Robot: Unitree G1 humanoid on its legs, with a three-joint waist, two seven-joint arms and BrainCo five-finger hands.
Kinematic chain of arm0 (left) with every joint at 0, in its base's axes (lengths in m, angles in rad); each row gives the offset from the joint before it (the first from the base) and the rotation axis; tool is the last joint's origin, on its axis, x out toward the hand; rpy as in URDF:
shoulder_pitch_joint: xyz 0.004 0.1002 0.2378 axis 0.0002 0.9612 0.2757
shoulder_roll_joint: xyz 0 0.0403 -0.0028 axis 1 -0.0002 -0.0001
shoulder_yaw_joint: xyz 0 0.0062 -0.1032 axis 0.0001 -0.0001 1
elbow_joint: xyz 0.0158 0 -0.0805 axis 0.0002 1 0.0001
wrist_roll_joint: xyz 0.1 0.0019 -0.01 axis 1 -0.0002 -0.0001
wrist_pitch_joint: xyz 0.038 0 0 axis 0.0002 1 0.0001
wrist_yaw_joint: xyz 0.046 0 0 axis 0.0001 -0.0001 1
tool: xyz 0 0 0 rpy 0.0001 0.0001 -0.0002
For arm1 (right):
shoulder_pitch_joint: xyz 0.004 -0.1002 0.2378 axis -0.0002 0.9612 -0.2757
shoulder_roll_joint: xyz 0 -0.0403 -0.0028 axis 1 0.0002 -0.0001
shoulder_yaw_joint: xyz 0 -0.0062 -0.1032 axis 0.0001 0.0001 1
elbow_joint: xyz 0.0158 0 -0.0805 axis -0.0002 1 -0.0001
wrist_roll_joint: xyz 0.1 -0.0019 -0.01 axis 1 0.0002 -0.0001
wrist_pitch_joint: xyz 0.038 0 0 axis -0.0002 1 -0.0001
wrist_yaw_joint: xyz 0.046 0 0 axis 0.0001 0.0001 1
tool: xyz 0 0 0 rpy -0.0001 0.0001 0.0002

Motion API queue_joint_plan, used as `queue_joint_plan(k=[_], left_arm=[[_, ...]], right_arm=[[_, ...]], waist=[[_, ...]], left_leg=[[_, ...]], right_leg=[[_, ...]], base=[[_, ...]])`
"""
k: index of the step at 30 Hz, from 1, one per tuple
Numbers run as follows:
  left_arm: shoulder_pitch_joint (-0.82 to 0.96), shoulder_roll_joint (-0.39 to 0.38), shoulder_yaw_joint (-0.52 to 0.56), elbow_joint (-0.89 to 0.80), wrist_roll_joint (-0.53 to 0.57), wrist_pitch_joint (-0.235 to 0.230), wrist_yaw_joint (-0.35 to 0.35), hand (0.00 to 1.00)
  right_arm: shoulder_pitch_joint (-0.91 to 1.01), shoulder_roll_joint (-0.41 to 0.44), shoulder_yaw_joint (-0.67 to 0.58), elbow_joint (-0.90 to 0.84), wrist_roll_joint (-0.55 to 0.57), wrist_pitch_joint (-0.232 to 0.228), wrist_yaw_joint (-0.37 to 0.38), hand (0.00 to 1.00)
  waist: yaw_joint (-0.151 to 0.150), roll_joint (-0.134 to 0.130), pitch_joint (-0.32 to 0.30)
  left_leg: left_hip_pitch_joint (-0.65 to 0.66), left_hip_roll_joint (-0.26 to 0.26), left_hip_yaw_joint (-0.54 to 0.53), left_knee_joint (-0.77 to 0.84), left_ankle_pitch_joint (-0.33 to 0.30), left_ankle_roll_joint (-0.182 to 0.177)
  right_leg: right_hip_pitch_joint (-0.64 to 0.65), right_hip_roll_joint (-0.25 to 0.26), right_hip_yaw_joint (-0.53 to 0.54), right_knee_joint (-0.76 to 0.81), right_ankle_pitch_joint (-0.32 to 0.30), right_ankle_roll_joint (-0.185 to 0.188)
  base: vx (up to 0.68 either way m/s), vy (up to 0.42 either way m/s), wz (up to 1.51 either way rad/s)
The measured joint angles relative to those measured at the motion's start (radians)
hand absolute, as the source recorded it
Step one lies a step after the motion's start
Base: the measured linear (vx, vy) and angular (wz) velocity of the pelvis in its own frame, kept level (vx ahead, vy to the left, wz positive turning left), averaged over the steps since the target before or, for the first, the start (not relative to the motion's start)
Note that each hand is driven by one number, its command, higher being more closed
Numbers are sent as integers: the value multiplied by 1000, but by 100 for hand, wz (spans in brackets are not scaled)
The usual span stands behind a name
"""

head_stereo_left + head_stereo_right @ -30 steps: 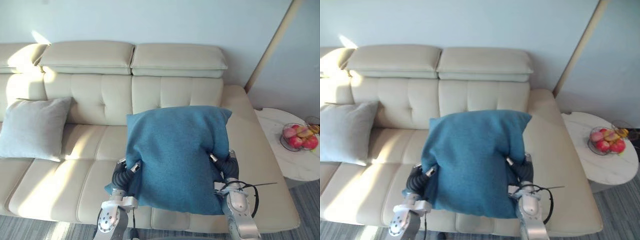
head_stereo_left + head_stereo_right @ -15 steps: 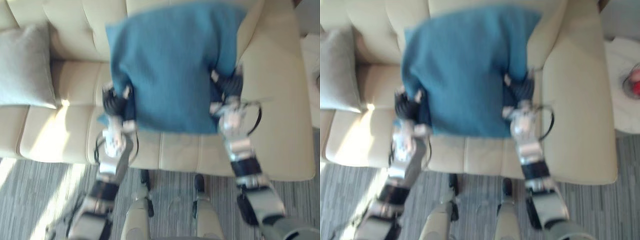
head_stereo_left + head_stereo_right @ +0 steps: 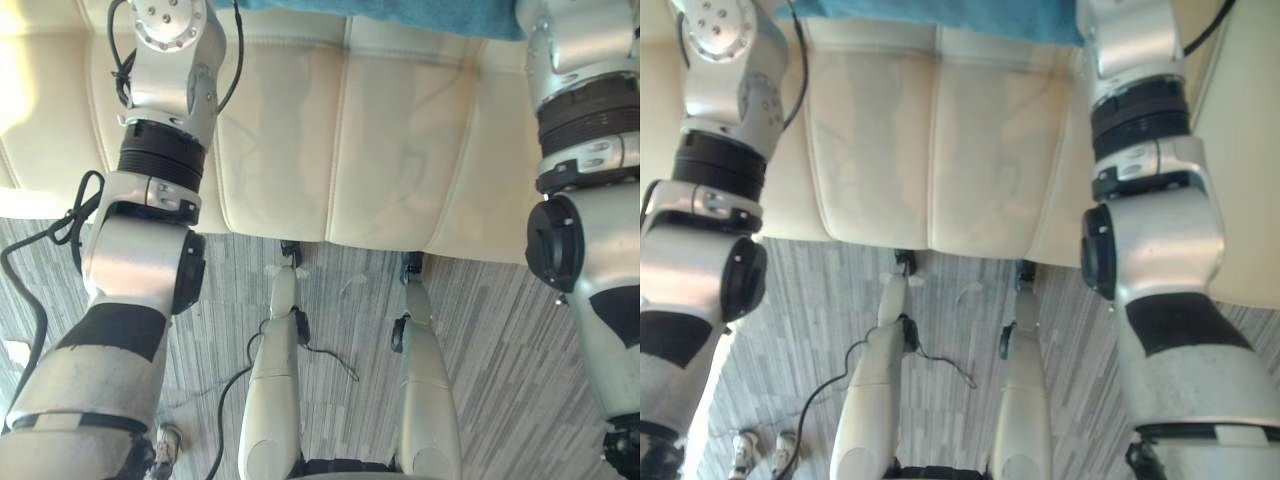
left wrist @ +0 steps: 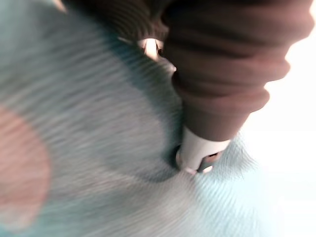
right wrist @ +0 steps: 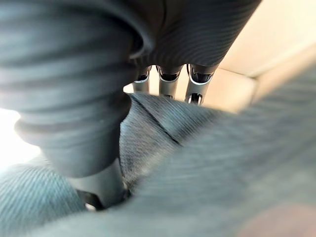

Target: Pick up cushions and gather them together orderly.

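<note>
Cushion (image 3: 430,14), blue, clamped by your left hand (image 4: 202,148) and right hand (image 5: 197,89); cream sofa (image 3: 380,150) front beneath, striped floor (image 3: 490,330) nearer you.

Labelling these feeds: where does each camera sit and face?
Left eye view: head, facing steeply down at blue fabric cushion edge, cream leather sofa front; left arm, right arm.
Right eye view: same scene from slightly aside.
Left wrist view: along left robot hand pinching the cushion.
Right wrist view: along right robot hand pinching it, sofa beyond.
Shared: cushion in all.
</note>
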Motion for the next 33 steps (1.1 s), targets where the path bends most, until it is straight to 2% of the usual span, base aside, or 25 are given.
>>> queue_joint_plan(k=[5,10,12,15,18,20,22,26,28,29,32,33], left_arm=[[57,-85,74,-24,-41,-8,-23,0],[262,-148,86,-132,-107,-34,-47,0],[324,-149,95,-160,-126,-32,-63,0],[441,-130,94,-221,-134,-28,-86,0],[559,-63,98,-310,-127,-28,-125,0],[678,-4,105,-375,-103,-30,-153,0],[754,22,128,-412,-82,-29,-168,0],[1040,-11,165,-499,-8,-20,-210,0],[1169,-53,168,-528,27,-9,-226,0],[1264,-88,169,-532,48,2,-241,0],[1424,-168,170,-514,91,20,-274,0],[1481,-206,166,-471,112,29,-289,0]], right_arm=[[55,-3,-1,-25,75,11,17,0],[238,-7,-10,-160,108,9,26,0],[313,-7,-32,-223,114,8,36,0],[468,-7,-86,-348,121,-5,57,0],[658,-32,-150,-506,122,-33,88,0],[834,-33,-198,-600,122,-63,116,0],[949,-30,-229,-659,121,-73,138,0],[1293,76,-285,-786,121,-83,217,0],[1417,147,-280,-815,116,-87,252,0],[1505,209,-280,-816,102,-90,275,0],[1633,293,-278,-797,93,-94,312,0],[1690,328,-278,-762,70,-99,327,0]], waist=[[-1,-1,1],[-11,-1,1],[-15,-2,1],[-24,-5,-2],[-30,-6,-8],[-28,-15,-89],[-28,-23,-117],[-36,-25,-121],[-34,-39,-153],[-33,-52,-190],[-31,-56,-252],[-30,-65,-284]], left_leg=[[10,0,1,0,0,0],[72,-1,-1,0,-2,-1],[108,2,0,-1,-24,-17],[183,2,7,-1,-56,-20],[263,6,14,-1,-75,-16],[266,4,18,-1,-94,-18],[285,7,23,-1,-84,-10],[421,8,26,0,-84,-10],[463,7,28,0,-85,-10],[489,7,30,0,-89,-15],[558,23,45,0,-158,-26],[585,25,54,0,-167,-31]], right_leg=[[-18,-5,-13,63,-26,-3],[-19,-10,-8,211,-117,-8],[-6,-5,-3,257,-142,-8],[51,-4,13,282,-164,-8],[123,-4,13,296,-192,-10],[118,-5,10,312,-219,-14],[132,-5,7,318,-230,-21],[281,-16,-43,330,-252,-33],[325,-18,-47,333,-269,-34],[357,-19,-54,329,-290,-39],[427,-7,-77,318,-338,-49],[454,-5,-76,312,-346,-53]], base=[[4,-14,3],[11,-43,13],[-20,-56,3],[-15,-54,-3],[12,-87,0],[61,-115,3],[105,-92,4],[142,-128,17],[121,-107,13],[108,-90,9],[76,-62,0],[43,-36,-8]])
